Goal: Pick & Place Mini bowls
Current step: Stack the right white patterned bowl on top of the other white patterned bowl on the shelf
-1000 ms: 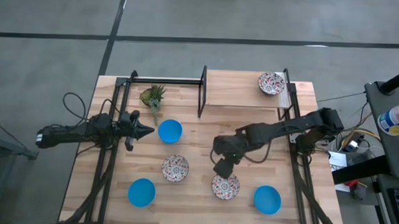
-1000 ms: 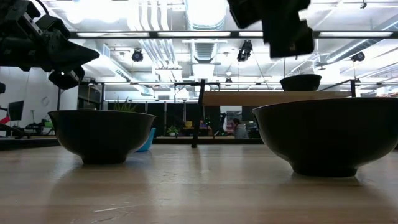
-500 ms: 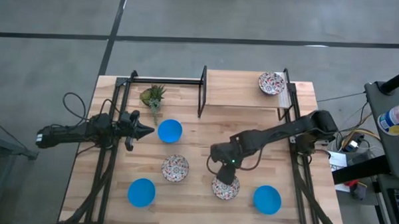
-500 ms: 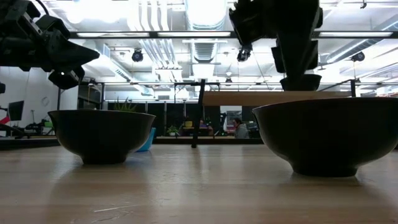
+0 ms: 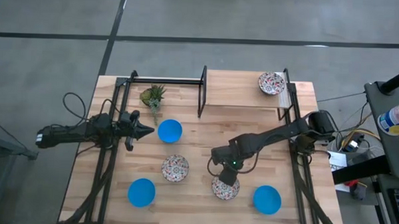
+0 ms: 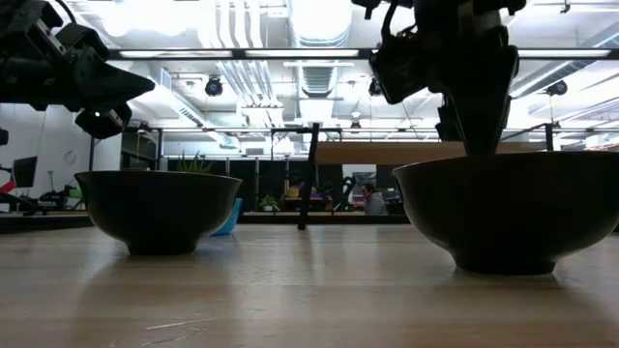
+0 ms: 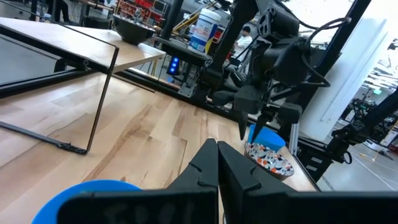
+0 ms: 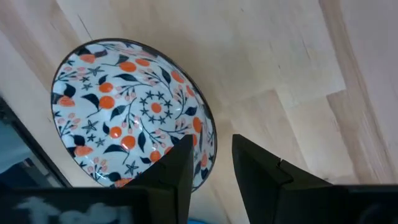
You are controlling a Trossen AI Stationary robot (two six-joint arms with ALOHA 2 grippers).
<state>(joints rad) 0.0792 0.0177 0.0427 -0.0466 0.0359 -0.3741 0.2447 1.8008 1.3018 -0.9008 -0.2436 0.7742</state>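
Note:
My right gripper (image 5: 225,177) hangs open, pointing steeply down, over a floral mini bowl (image 5: 225,188) near the table's front. In the right wrist view my right gripper (image 8: 212,143) stands astride the bowl's rim (image 8: 210,127), one finger over the inside, one outside. I see no touch. The low view shows my right gripper (image 6: 472,135) just above that bowl (image 6: 508,208). My left gripper (image 5: 143,130) waits shut at the left, beside a blue mini bowl (image 5: 169,131).
Another floral bowl (image 5: 175,168) and two blue bowls (image 5: 141,192) (image 5: 267,199) sit on the front half of the table. One more floral bowl (image 5: 271,82) stands on a raised wooden shelf (image 5: 243,90) at the far right. A small green plant (image 5: 152,96) is at the far left.
My right gripper has come down toward the floral bowl and a little toward the near edge, tipping more steeply downward. The bowl has not moved.

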